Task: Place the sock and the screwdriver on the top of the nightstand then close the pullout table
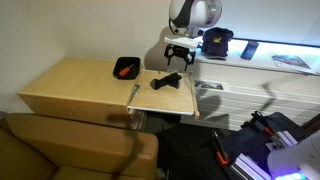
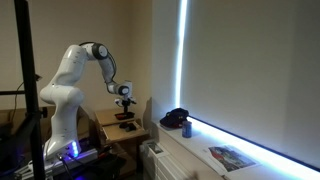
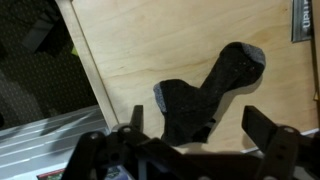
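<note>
In the wrist view we see the gripper (image 3: 195, 125) at the bottom of the frame with its jaws spread wide and nothing between them. It hangs over the sock (image 3: 205, 95), which lies crumpled at centre frame on the pullout table (image 3: 150, 40). In an exterior view the sock (image 1: 167, 82) sits right of centre on that board (image 1: 170, 102). The gripper (image 1: 178, 57) is above it and apart from it. The screwdriver (image 1: 123, 70) appears as a red-orange streak in the black tray (image 1: 136, 63) on the nightstand (image 1: 70, 85), up and to the left. We judge the main risk to be a poor grasp. The sock is limp and bunched, so the fingers (image 3: 262, 122) could catch only a loose fold, which might slip free partway to the nightstand top. Coming down too far would press the fingertips into the thin board. A sideways drag could sweep the sock toward the board's edge at the left of the wrist view and off it. If the board were pushed in with the sock on it, the cloth could bunch or jam.
</note>
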Available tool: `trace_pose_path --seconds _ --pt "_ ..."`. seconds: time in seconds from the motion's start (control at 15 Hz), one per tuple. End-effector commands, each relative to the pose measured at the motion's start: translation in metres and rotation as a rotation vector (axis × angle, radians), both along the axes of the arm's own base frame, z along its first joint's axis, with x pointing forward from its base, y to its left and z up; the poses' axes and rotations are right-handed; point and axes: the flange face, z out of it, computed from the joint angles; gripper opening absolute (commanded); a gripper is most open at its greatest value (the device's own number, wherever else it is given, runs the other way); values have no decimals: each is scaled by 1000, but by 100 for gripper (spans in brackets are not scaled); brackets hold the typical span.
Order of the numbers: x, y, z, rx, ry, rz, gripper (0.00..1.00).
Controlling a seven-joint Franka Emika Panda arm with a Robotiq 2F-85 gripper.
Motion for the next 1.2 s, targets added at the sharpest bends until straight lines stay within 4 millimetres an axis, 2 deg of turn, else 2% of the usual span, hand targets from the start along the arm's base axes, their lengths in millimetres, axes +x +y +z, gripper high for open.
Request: trace_pose_path --seconds 0.0,0.4,0.47,0.53,0.67,0.73,0.8,1.13 --pt "24 11 -52 -6 -22 -201 100" --pt "53 36 -109 -48 -176 -482 100" --pt "55 38 -114 -74 -173 -515 100" --pt "44 33 -104 -48 -143 -459 100" --pt "45 38 -113 -59 -141 -463 100" --pt "45 38 -112 -57 -142 -463 75" --pt "44 35 -110 -48 -132 -474 72" --pt "41 27 -114 -51 -105 -488 38"
